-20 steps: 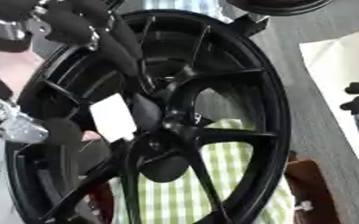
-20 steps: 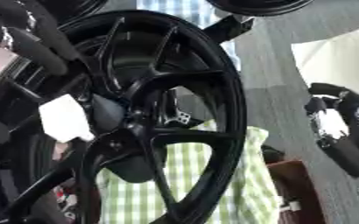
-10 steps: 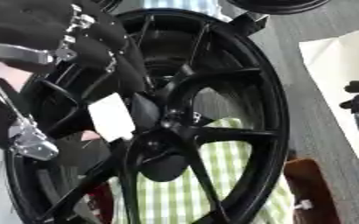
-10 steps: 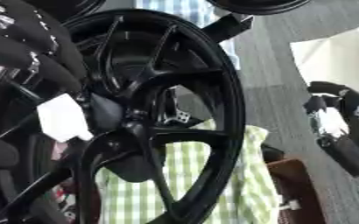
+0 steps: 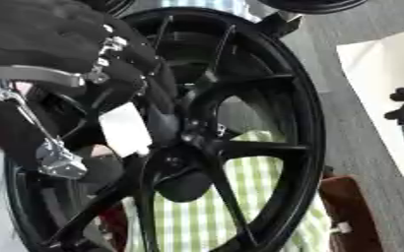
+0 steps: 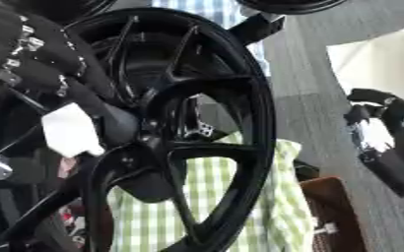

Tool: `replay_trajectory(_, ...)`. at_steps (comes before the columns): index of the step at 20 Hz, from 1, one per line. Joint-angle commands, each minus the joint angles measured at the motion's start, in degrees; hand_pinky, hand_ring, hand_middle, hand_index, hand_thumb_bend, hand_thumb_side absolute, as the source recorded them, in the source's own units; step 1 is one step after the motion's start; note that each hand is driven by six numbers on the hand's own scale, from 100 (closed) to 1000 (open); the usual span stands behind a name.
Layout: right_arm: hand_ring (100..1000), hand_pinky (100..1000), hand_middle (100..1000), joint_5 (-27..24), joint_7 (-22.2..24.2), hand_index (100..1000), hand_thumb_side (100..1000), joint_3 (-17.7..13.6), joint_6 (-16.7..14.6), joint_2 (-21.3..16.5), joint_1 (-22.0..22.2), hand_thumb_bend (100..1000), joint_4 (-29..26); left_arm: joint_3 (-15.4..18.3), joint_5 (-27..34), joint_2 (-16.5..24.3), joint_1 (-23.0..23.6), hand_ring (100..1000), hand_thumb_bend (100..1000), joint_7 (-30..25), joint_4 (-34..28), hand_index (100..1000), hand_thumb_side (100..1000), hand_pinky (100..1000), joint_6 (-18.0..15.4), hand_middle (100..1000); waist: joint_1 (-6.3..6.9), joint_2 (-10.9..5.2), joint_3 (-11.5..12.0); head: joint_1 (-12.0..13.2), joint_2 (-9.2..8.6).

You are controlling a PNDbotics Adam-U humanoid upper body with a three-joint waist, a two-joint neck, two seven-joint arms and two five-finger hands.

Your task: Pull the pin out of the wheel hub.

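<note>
A large glossy black spoked alloy wheel [image 5: 240, 147] is being shown lying nearly flat and filling most of both views, with its hub [image 5: 184, 142] lying a little left of the middle. The pin itself cannot be made out; a small pale metallic fitting [image 6: 204, 129] is being glimpsed just right of the hub, but what it is cannot be told. As judged from this, the pull is being approached rather than finished: nothing is being seen drawn clear of the hub.

The left hand [image 5: 76, 59], black with silver links, is being held over the far-left spokes, close above the hub; whether its fingers are spread, pressed together or pinching anything cannot be told, since they are merging with the dark spokes. The right hand [image 6: 387, 142] is being kept well apart at the right edge, and its finger state cannot be told either.

A white rectangular tag [image 5: 123, 129] is lying against the spokes beside the hub. A green-and-white checked cloth [image 5: 266, 197] is being seen through the spoke gaps, soft against the hard, smooth rim.
</note>
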Motion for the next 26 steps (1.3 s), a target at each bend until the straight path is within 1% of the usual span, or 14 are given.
replay_trajectory(1, 663, 908, 742, -0.45, 0.31, 813, 657, 0.05, -0.08, -0.97, -0.47, 100, -0.76, 0.01, -1.41, 1.00, -0.71, 841, 473, -7.83, 0.83, 845, 452, 879, -8.86, 808, 0.39, -3.52, -0.07, 0.24, -0.10)
replay_trajectory(8, 663, 908, 741, -0.56, 0.49, 813, 658, 0.20, -0.05, -1.00, -0.59, 100, -0.76, 0.15, -4.17, 0.93, -0.43, 840, 501, -7.83, 3.29, 840, 477, 871, -10.21, 809, 0.45, -3.54, -0.14, 0.00, -0.46)
replay_trajectory(17, 662, 908, 741, -0.66, 0.90, 813, 658, 0.50, 0.02, -1.18, -0.66, 100, -0.76, 0.43, -5.68, 0.29, -0.85, 837, 543, -7.83, 5.47, 828, 506, 863, -10.97, 792, 0.52, -3.62, -0.25, -0.91, -2.18)
replay_trajectory(19, 662, 908, 740, -0.64, 0.94, 813, 658, 0.53, 0.04, -1.18, -0.65, 100, -0.76, 0.43, -5.84, 0.07, -0.93, 834, 524, -7.83, 6.01, 819, 499, 864, -11.32, 787, 0.52, -3.61, -0.29, -0.97, -2.44)
replay_trajectory(21, 662, 908, 741, -0.63, 0.95, 813, 657, 0.53, 0.05, -1.17, -0.67, 100, -0.76, 0.06, -5.26, -0.16, -0.82, 814, 448, -7.83, 6.87, 808, 450, 865, -11.52, 752, 0.51, -3.59, -0.37, -1.02, -2.61)
replay_trajectory(24, 662, 908, 740, -0.65, 0.89, 813, 658, 0.48, 0.06, -1.14, -0.68, 100, -0.76, -0.91, -3.91, -0.39, -0.72, 796, 420, -7.83, 8.33, 815, 426, 860, -10.95, 730, 0.53, -3.56, -0.48, -0.96, -2.84)
replay_trajectory(26, 662, 908, 740, -0.65, 0.91, 813, 658, 0.50, 0.08, -1.15, -0.67, 100, -0.76, -1.41, -3.44, -0.74, -1.02, 795, 416, -7.83, 8.80, 815, 426, 859, -10.38, 729, 0.54, -3.57, -0.51, -0.91, -2.88)
